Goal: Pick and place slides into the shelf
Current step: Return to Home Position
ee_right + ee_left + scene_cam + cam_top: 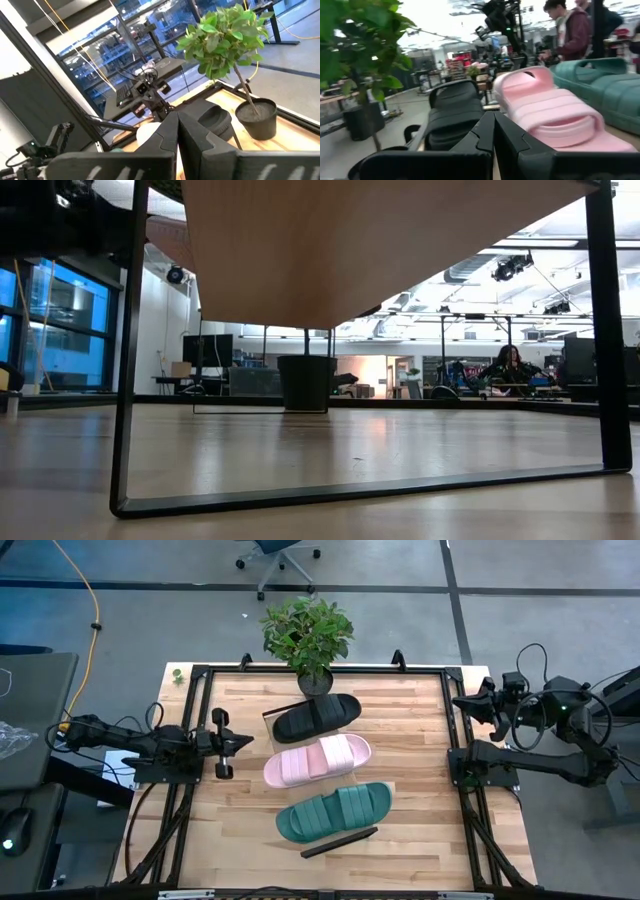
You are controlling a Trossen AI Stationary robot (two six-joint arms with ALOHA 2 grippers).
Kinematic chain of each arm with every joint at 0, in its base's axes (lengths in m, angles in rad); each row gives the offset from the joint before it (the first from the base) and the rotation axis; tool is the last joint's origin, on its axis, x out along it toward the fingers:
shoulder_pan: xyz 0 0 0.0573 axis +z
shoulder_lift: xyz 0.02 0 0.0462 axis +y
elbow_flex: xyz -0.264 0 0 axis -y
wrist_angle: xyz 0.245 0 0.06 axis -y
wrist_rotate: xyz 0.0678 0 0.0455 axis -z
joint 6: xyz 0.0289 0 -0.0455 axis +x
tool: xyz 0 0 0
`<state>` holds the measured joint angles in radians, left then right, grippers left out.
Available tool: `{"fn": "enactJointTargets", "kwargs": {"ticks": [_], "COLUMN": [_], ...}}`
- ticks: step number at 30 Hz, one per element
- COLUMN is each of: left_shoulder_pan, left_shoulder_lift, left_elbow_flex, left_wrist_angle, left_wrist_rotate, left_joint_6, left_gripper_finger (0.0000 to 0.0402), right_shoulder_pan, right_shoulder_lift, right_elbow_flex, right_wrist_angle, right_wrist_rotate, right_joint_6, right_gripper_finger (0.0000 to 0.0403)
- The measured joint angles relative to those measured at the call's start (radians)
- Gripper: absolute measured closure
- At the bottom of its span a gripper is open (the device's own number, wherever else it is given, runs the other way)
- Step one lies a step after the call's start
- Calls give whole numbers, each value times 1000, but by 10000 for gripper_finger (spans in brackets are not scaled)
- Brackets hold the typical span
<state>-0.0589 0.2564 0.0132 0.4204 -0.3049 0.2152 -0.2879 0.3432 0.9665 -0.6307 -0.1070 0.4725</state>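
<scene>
Counted on the table point(420, 770): three slides (one of each colour), one shelf point(340, 841) under them, two grippers, one potted plant point(308, 635).

At the left side of the table: the left gripper point(245, 743), well above the wood, pointing toward the slides, near the pink one but not touching it. Closed completely, with fingers point(477, 137) pressed one against the other in the left wrist view. Nothing held, nothing touched.

In the middle: all three slides lying flat on top of the shelf, straps up, side by side and close together in one row. Black slide point(318, 717) at the far end, just beside the pot of the plant. Pink slide point(317, 760) in the middle place. Green slide point(335, 811) at the near end. Thin black bars visible at both short ends of the shelf. In the low view, only the underside of its plank point(380, 240) and a thin black frame standing on the table.

At the right edge: the right gripper point(465, 702), over the rail of the table frame, well apart from the slides. Closed fully as well, fingers point(200, 135) together, nothing between them.

Beyond the table, in the left wrist view: one person point(570, 30) in a dark red top
</scene>
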Motion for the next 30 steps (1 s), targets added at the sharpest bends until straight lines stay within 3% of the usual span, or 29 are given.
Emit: {"fn": "enactJointTargets", "kwargs": {"ticks": [4, 11, 19, 26, 30], "left_shoulder_pan": [0, 0, 0, 0, 0], "left_shoulder_lift": [-19, -89, -199, -250, -249], "left_elbow_flex": [0, 0, 0, 1, 1], "left_wrist_angle": [-2, -52, -251, -365, -386], "left_wrist_rotate": [46, 59, 103, 105, 107], "left_joint_6": [19, 44, -102, -201, -225], "left_gripper_finger": [401, 401, 401, 401, 401], "right_shoulder_pan": [0, 0, 0, 0, 0], "right_shoulder_lift": [-25, -154, -340, -332, -340], "right_elbow_flex": [-27, -286, -510, -615, -725], "right_wrist_angle": [20, 229, 393, 507, 732], "right_wrist_rotate": [1, -21, -40, -69, -73], "right_joint_6": [-7, 38, 94, 74, 56], "right_gripper_finger": [403, 403, 403, 403, 403]}}
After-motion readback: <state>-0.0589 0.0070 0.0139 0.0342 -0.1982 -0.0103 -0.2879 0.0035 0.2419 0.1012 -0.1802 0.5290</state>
